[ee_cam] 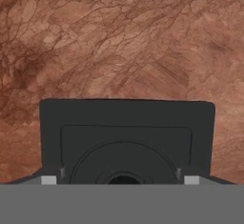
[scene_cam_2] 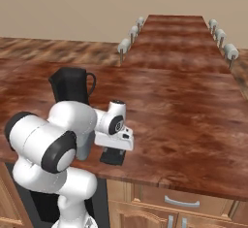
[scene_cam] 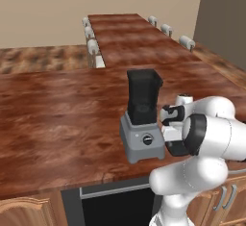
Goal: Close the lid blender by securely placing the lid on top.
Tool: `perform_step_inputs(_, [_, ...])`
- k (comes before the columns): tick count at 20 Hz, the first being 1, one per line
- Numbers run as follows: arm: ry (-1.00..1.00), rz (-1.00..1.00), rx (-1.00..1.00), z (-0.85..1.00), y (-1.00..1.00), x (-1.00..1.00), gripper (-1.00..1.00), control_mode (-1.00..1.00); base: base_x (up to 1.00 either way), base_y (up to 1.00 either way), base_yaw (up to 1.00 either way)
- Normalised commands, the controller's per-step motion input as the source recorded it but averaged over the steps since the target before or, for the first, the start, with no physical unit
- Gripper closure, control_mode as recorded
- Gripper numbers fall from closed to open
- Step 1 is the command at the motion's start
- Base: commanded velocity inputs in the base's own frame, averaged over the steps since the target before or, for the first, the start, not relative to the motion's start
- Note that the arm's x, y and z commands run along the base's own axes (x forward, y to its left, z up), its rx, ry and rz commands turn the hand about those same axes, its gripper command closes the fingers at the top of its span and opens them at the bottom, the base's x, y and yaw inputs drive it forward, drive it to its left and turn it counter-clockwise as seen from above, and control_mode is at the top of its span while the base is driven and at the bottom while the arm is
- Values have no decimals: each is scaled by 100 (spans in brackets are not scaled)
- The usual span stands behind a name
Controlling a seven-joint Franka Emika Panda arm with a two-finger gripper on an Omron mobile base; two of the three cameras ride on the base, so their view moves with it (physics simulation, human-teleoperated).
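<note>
The blender (scene_cam: 142,141) stands near the counter's front edge, a grey base with a black knob and a tall dark jar (scene_cam: 143,95) whose top is uncovered. Its jar (scene_cam_2: 71,86) also rises behind my arm in the right base view. The lid (scene_cam_2: 112,158), a flat black square plate, lies on the counter just right of the blender. My gripper (scene_cam_2: 114,150) points straight down right over it. In the hand view the lid (ee_cam: 126,123) lies close below, and my gripper (ee_cam: 119,180) is open, its fingertips (ee_cam: 48,180) spread wide over the lid's two sides.
The reddish-brown counter (scene_cam: 57,119) runs wide to the left and back, joining a long bar (scene_cam: 129,32) with white stools (scene_cam: 93,44) along both sides. Wooden cabinet drawers (scene_cam_2: 179,203) sit under the front edge.
</note>
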Motion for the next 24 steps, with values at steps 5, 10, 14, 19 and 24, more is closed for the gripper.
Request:
perform_step_inputs(5, [-3, 0, 0, -1, 12, -28, 100, -100, 0, 0, 0])
perform_step_inputs(10, [0, 0, 0, 0, 4, -19, 100, -100, 0, 0, 0])
perform_step_inputs(14, [0, 0, 0, 19, 0, -9, 100, -100, 0, 0, 0])
perform_step_inputs(19, [-9, 0, -2, 71, 0, -29, 100, -100, 0, 0, 0])
perform_step_inputs(24, [-15, 0, -3, 89, 0, -37, 100, -100, 0, 0, 0])
